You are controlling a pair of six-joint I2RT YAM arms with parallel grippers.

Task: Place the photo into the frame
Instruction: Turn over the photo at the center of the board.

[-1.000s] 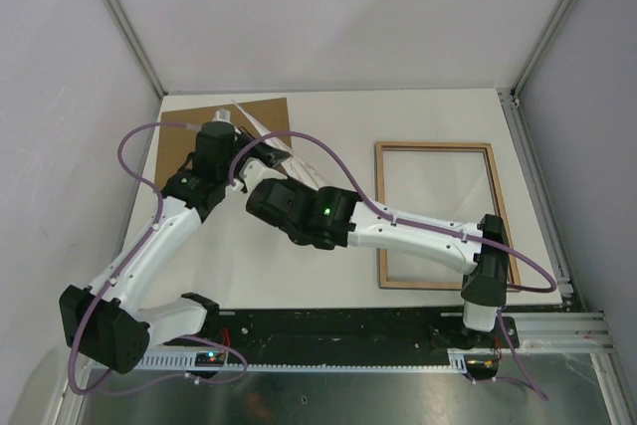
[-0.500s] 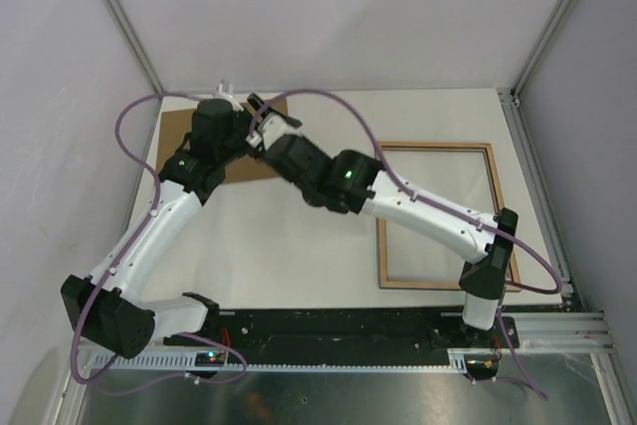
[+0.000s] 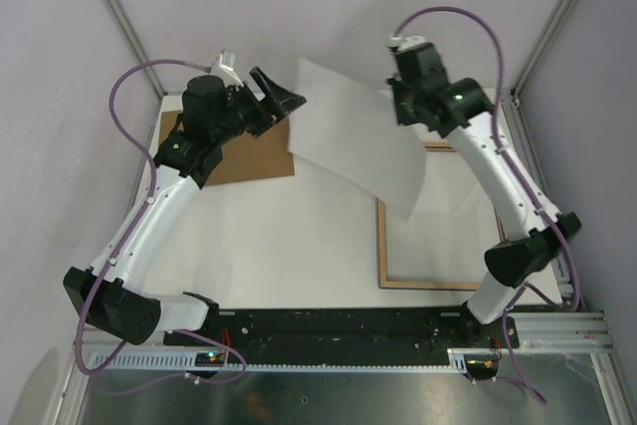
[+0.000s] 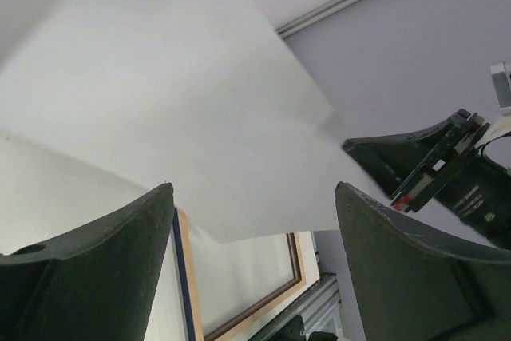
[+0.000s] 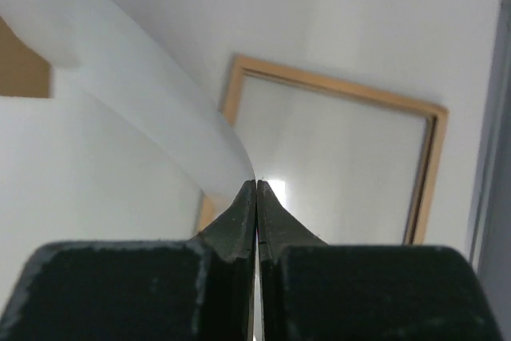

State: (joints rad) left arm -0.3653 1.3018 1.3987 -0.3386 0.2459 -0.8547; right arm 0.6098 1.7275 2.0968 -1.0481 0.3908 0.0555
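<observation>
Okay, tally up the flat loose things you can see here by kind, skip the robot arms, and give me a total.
Large white-backed paper photo print, lifted off the table: 1
Thin rectangular light-wood picture frame, lying flat: 1
Flat brown backing board: 1
Total: 3

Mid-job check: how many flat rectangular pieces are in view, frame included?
3. The photo, in the air, pinched by the right gripper; the brown backing board, flat at the table's far left; the frame, flat at the right, partly behind the photo.
</observation>
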